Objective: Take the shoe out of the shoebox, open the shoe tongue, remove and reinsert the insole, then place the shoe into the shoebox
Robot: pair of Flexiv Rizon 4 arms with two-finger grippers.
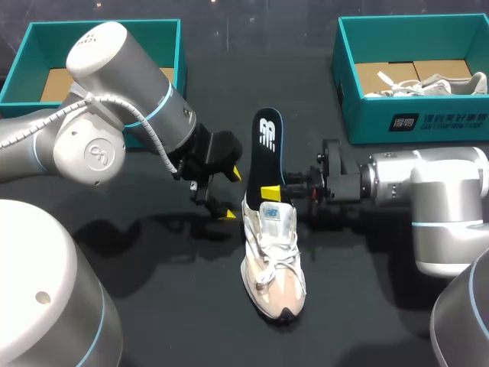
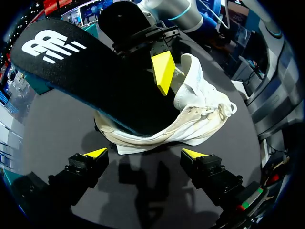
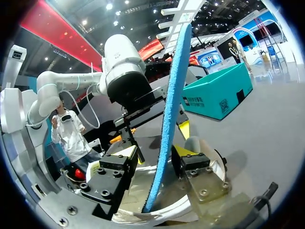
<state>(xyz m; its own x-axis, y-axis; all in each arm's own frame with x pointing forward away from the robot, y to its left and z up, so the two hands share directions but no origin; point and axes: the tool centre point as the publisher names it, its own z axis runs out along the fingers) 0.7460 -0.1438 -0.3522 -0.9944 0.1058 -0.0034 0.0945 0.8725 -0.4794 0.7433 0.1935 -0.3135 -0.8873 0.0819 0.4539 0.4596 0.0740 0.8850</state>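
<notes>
Right gripper (image 1: 273,191) pinches the black, blue-backed foam insole (image 1: 267,141), jutting toward 12 o'clock from the white-and-beige mesh sneaker (image 1: 273,260). Left gripper (image 1: 231,195), fingers spread wide, sits at the sneaker's 9 o'clock. Unbraced, the sneaker may tip or drag.

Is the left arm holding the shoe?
No, the left arm's fingers stand open short of the shoe, with only bare table between them.

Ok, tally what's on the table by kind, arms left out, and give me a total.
boxes: 2
shoes: 2, one lying out, one inside the right-hand box
insole: 1
Total: 5
</notes>
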